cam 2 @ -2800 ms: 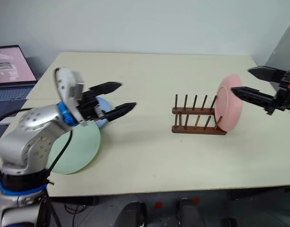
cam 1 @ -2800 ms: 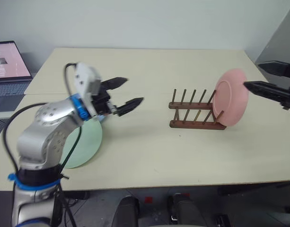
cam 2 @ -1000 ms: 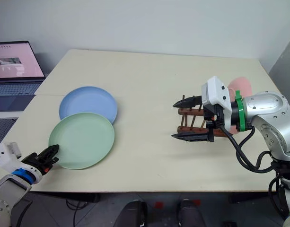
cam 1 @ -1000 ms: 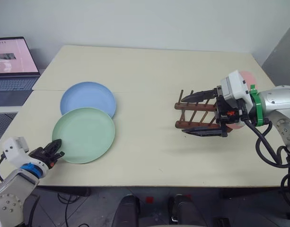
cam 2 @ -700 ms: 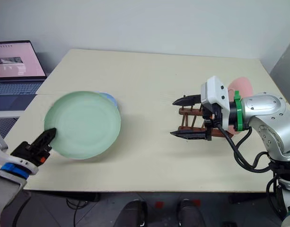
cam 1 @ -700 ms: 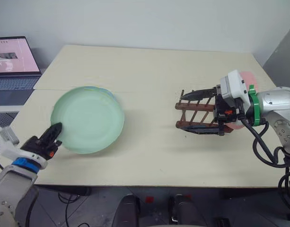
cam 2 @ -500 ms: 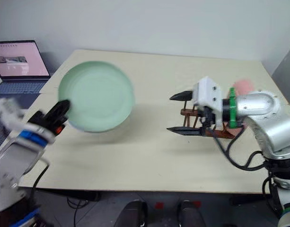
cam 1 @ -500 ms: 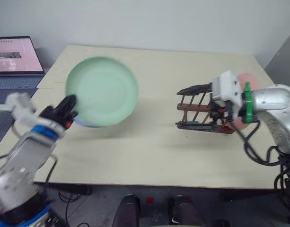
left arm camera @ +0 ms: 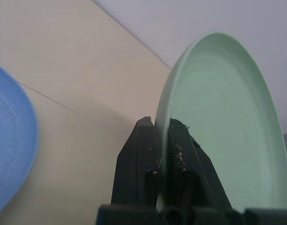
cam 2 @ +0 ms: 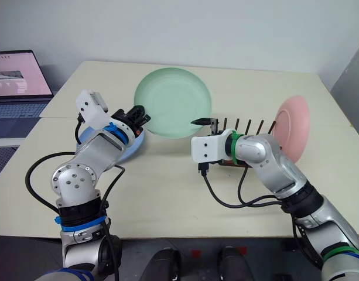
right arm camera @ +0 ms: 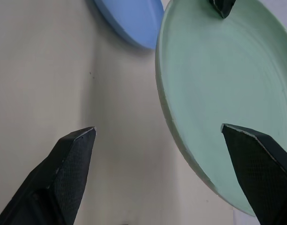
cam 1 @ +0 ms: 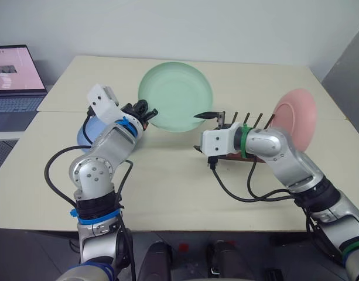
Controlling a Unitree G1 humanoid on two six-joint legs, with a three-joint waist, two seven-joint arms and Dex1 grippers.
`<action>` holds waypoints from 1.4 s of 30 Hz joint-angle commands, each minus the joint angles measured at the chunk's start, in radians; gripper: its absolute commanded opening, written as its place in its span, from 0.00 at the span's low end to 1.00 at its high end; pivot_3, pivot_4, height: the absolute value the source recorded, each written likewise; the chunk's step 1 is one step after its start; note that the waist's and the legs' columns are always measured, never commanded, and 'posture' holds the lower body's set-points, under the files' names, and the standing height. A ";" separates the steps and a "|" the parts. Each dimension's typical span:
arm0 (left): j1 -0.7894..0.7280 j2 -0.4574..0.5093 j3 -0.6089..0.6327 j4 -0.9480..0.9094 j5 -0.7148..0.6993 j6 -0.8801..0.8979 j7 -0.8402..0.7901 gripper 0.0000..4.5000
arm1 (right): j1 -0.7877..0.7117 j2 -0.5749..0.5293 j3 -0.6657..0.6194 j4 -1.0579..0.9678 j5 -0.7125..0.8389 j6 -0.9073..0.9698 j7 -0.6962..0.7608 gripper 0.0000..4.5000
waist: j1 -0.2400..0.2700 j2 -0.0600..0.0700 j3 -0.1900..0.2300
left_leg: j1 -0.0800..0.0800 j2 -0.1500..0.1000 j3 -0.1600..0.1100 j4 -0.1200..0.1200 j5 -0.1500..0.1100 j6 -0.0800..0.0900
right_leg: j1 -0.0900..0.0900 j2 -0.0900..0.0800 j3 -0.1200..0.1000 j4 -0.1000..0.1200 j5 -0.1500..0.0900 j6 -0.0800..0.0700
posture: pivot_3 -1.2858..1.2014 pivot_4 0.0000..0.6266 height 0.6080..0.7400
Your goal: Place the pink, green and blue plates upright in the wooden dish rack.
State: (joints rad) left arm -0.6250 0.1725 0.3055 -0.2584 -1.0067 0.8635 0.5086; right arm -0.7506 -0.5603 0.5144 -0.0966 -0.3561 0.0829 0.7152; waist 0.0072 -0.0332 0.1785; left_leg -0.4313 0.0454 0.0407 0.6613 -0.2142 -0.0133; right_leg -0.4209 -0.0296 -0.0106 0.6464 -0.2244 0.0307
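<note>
Lifted green plate [cam 1: 175, 96] off table [cam 1: 167, 193], now upright in air, rim pinched in my left gripper [cam 1: 145, 112]. Right gripper [cam 1: 204, 131] spread wide beside plate's edge. Blue plate [cam 2: 127, 149] flat on table. Pink plate [cam 1: 296, 122] upright at wooden dish rack [cam 1: 249, 120] far end.

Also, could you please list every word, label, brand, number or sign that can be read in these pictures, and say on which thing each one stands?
None can be read.
Laptop screen: a pink page with some content, too small and blurred to read.
Green plate, pink plate, blue plate, wooden dish rack: no markings visible.
</note>
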 commanded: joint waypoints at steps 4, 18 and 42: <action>-0.035 -0.005 -0.012 -0.011 0.012 0.021 -0.006 0.00 | -0.047 0.059 -0.003 0.088 -0.104 -0.072 -0.058 0.86 | 0.000 0.000 0.000 | 0.000 0.000 0.000 0.000 0.000 0.000 | 0.000 0.000 -0.001 0.000 0.000 0.000 | 0.52 0.24 1.00; -0.031 0.084 -0.023 -0.018 0.018 0.113 -0.132 0.14 | -0.033 0.083 -0.048 0.098 -0.137 -0.125 -0.076 0.00 | -0.006 0.000 0.000 | 0.000 0.000 -0.001 0.000 0.000 -0.001 | 0.000 0.000 0.000 0.001 0.000 0.000 | 0.52 0.24 1.00; 0.059 0.632 -0.374 -0.063 0.468 -0.459 -1.490 0.99 | 0.031 0.173 -0.918 -0.562 0.803 1.038 -0.064 0.00 | -0.003 0.003 0.002 | 0.000 0.002 0.003 -0.002 0.000 -0.001 | -0.001 -0.002 -0.001 0.001 -0.005 -0.008 | 0.52 0.24 1.00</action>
State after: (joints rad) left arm -0.5439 0.8205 -0.0811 -0.2884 -0.5397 0.4412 -0.9610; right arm -0.7057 -0.4037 -0.3187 -0.5938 0.3663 1.0234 0.6935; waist 0.0037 -0.0304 0.1803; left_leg -0.4308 0.0481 0.0435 0.6594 -0.2141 -0.0147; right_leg -0.4226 -0.0313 -0.0112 0.6479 -0.2289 0.0223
